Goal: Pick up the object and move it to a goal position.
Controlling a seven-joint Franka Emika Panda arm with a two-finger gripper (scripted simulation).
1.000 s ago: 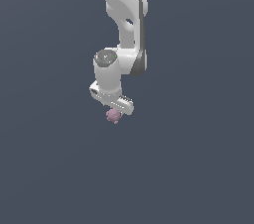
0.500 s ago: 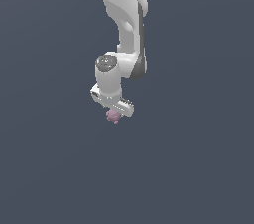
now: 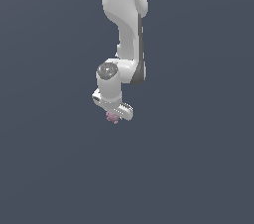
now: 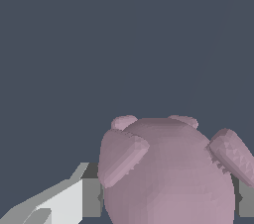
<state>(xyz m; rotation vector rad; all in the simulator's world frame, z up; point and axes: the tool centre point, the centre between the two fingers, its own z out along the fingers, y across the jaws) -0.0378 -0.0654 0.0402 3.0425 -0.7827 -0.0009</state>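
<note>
Slate-grey void; hand [image 3: 113, 114] grips pink object [image 4: 168, 173].

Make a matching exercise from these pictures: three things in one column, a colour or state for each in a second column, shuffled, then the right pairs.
Things
1. object
2. gripper
3. round joint cap on the arm
4. background

Colours or states
A. flat dark blue-grey
B. dusty pink, lumpy with knobs
C. grey disc
D. white, shut on the object

Pairs: 1-B, 2-D, 3-C, 4-A
</note>
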